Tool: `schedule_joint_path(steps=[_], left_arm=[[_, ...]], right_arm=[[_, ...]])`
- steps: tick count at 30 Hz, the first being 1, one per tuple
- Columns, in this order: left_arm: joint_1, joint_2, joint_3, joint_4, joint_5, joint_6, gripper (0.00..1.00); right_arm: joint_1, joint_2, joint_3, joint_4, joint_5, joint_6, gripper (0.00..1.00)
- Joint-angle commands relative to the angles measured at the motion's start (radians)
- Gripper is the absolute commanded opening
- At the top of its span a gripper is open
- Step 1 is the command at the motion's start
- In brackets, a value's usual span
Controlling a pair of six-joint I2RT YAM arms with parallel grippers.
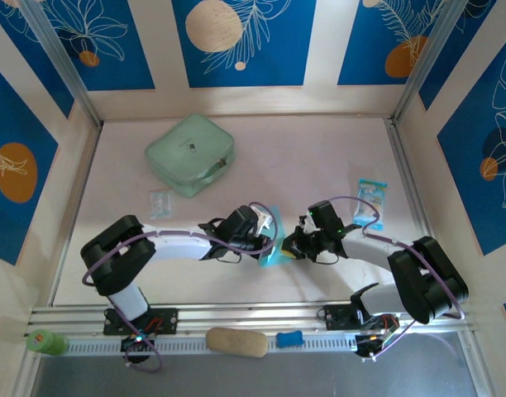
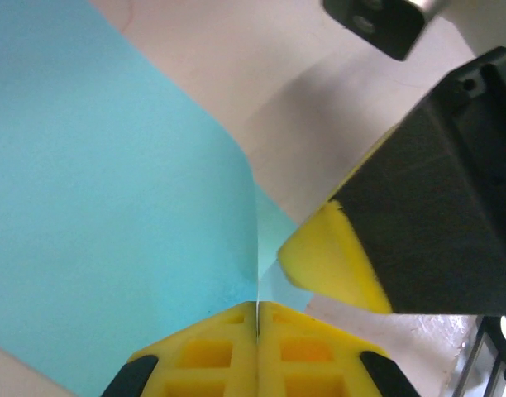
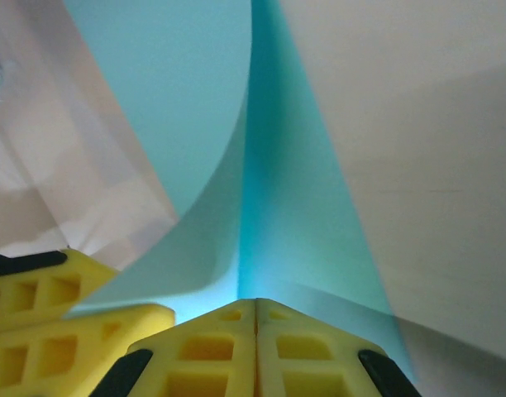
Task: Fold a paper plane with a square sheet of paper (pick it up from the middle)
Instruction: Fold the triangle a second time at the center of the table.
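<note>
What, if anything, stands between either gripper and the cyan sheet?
Nothing visible does. The left gripper is shut on the cyan sheet, with the paper pinched directly in it, and the right gripper is shut empty at the fold. The mint-green case and the printed packet lie well apart from it.

Arms (image 1: pixel 174 244): are wearing white shells and black joints.
Cables (image 1: pixel 86 270): purple, are looping along both arms.
Tool fingers (image 3: pixel 207 356): yellow, are showing square holes.

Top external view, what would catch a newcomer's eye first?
The cyan-blue sheet of paper at mid-table, pinched by the yellow left fingers, with the right fingers shut empty beside it. Next, the mint-green case at the back left and a small printed packet on the right.
</note>
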Motion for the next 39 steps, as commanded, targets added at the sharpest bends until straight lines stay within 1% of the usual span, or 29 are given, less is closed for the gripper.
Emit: schedule_joint_path(steps=[1, 10, 17, 19, 23, 28, 31, 39], left_arm=[[0.019, -0.017, -0.017, 0.020, 0.024, -0.016, 0.00], [0.022, -0.002, -0.014, 0.037, 0.049, -0.031, 0.00], [0.022, 0.003, -0.004, 0.041, 0.054, -0.042, 0.00], [0.022, 0.002, 0.000, 0.031, 0.046, -0.039, 0.00], [0.028, -0.003, 0.009, -0.013, 0.019, -0.012, 0.05], [0.038, 0.002, 0.028, -0.072, -0.007, 0.032, 0.07], [0.049, 0.011, 0.033, -0.082, -0.015, 0.041, 0.08], [0.062, 0.057, 0.077, -0.115, -0.041, 0.072, 0.09]], right_arm=[[0.011, -0.015, 0.016, -0.065, 0.040, -0.018, 0.07], [0.037, 0.032, 0.039, -0.002, 0.016, -0.004, 0.07], [0.061, 0.104, 0.066, 0.017, 0.020, -0.009, 0.07], [0.063, 0.126, 0.072, -0.019, 0.052, -0.021, 0.06], [0.055, 0.157, 0.070, -0.080, 0.100, -0.047, 0.03], [0.037, 0.153, 0.069, -0.083, 0.093, -0.071, 0.03], [0.032, 0.159, 0.091, -0.124, 0.101, -0.103, 0.03], [0.020, 0.172, 0.124, -0.158, 0.082, -0.159, 0.04]])
